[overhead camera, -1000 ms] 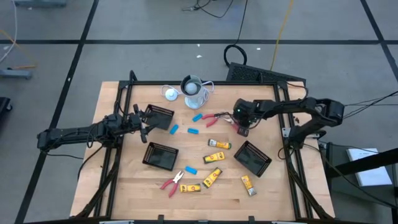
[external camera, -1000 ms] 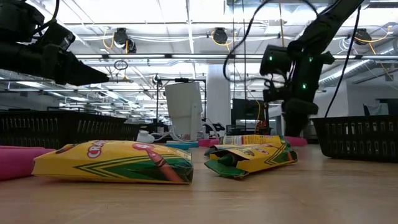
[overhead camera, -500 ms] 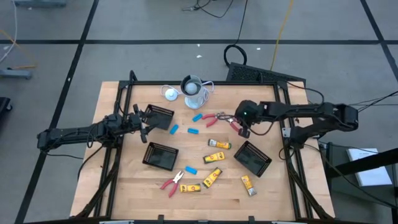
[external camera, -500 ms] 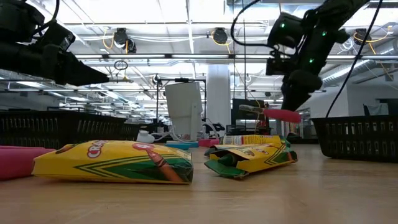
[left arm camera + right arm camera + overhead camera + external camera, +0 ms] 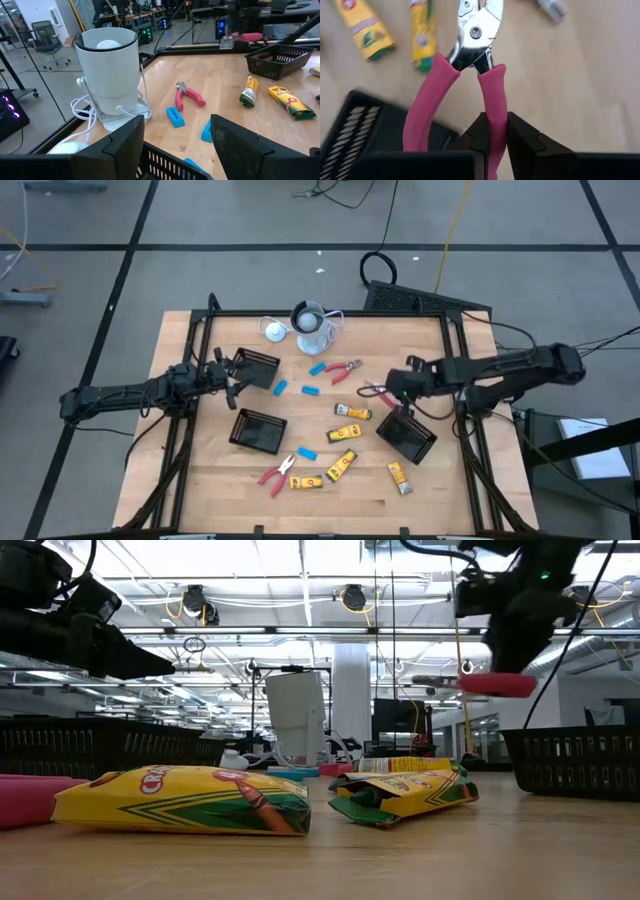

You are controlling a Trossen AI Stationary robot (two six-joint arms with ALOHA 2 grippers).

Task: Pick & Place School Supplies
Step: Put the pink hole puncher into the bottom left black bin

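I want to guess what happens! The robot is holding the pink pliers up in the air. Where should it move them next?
Probably a little farther over the black basket, then let go. The right gripper is shut on one handle of the pliers, held above the table with the basket's edge just beneath.

Pliers [image 5: 472, 75]: shiny metal head, matt pink rubbery handles; table [image 5: 200, 470] pale wood.

white cup [image 5: 111, 75], red pliers [image 5: 188, 96], blue blocks [image 5: 175, 116], crayon boxes [image 5: 289, 102]
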